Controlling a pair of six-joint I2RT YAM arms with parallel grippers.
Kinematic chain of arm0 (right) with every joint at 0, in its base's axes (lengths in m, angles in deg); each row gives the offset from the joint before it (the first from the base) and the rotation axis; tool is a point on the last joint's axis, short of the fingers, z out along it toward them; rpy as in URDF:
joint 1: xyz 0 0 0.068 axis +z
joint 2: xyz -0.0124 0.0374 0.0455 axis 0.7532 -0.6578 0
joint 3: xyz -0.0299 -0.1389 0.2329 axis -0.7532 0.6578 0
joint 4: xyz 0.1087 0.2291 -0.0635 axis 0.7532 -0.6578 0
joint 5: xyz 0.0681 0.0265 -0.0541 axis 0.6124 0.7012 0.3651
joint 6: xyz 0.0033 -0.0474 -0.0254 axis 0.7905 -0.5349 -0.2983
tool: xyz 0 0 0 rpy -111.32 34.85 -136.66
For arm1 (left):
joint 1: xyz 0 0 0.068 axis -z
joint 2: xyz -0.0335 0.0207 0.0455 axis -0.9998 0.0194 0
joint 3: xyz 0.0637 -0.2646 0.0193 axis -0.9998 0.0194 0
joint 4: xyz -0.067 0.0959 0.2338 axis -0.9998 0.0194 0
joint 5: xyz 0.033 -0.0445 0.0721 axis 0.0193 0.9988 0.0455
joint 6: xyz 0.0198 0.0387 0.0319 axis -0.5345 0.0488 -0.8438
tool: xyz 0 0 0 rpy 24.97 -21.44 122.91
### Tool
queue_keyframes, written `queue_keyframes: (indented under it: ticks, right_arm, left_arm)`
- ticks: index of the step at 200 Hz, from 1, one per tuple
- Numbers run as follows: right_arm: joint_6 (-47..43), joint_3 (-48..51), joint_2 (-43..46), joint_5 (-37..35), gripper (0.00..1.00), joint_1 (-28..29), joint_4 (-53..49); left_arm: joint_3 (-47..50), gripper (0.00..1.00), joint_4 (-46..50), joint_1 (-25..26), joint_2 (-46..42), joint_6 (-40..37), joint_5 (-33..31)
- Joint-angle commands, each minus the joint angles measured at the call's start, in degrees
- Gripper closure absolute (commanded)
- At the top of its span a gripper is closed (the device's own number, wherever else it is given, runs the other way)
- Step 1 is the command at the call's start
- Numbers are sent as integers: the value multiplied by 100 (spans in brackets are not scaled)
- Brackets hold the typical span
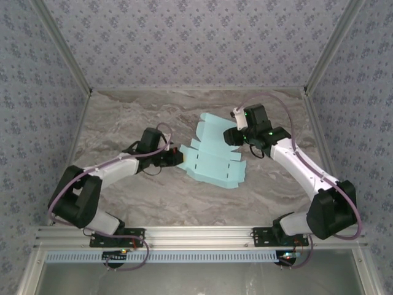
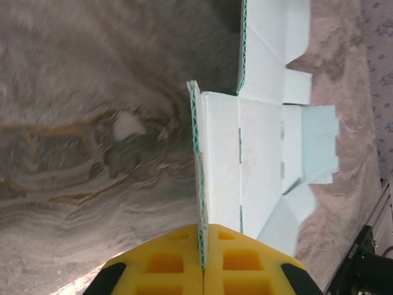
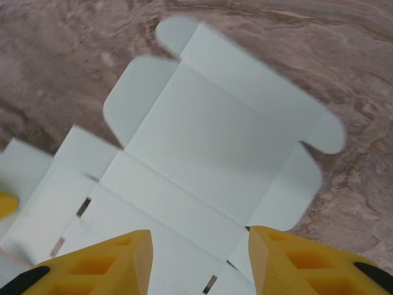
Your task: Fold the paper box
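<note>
Marbled tabletop (image 1: 123, 117) between patterned walls (image 1: 184, 43); left fingers (image 2: 166, 264) pinch the paper box (image 1: 212, 163), right fingers (image 3: 98, 261) spread.

Left end effector (image 2: 201, 239) clamped, right one (image 3: 198, 236) parted

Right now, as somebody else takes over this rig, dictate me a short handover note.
Left gripper: shut on the left edge of the light turquoise die-cut card box sheet.
Right gripper: open, above the sheet's far panel.
Sheet lies mid-table on the marbled tabletop, mostly flat.
Done: no wall locked yet.
To do: raise walls, tuck tabs, close lid.
</note>
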Motion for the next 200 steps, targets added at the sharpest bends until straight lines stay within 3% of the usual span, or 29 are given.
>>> queue_keyframes:
  ticks: [1,19,30,56,82,116,175,200]
  right_arm:
    - [-1113,-129,232,1068,50,39,-379]
    - [-2051,-208,421,1590,44,-3,-298]
    - [-3019,-270,473,1830,35,33,-450]
    - [-4799,-731,430,1107,35,509,-1220]
    - [-6425,-592,468,531,30,983,-1465]
    - [-6911,-816,284,425,30,1113,-1684]
    - [-7360,-545,191,520,32,1217,-1041]
    - [-7458,-544,120,539,38,1400,-1038]
  left_arm:
    - [-624,100,1256,96,-310,-1348,197]
    - [-1121,100,2022,215,-286,-2151,132]
    - [-1309,100,2239,311,-319,-2578,19]
    - [-1631,100,2637,521,-457,-3531,-347]
    - [-2131,100,3324,616,-367,-4302,-501]
    - [-2486,100,3790,639,-209,-4763,-560]
    - [-2630,100,3910,638,14,-5082,202]
    - [-2729,100,4002,634,118,-5110,191]
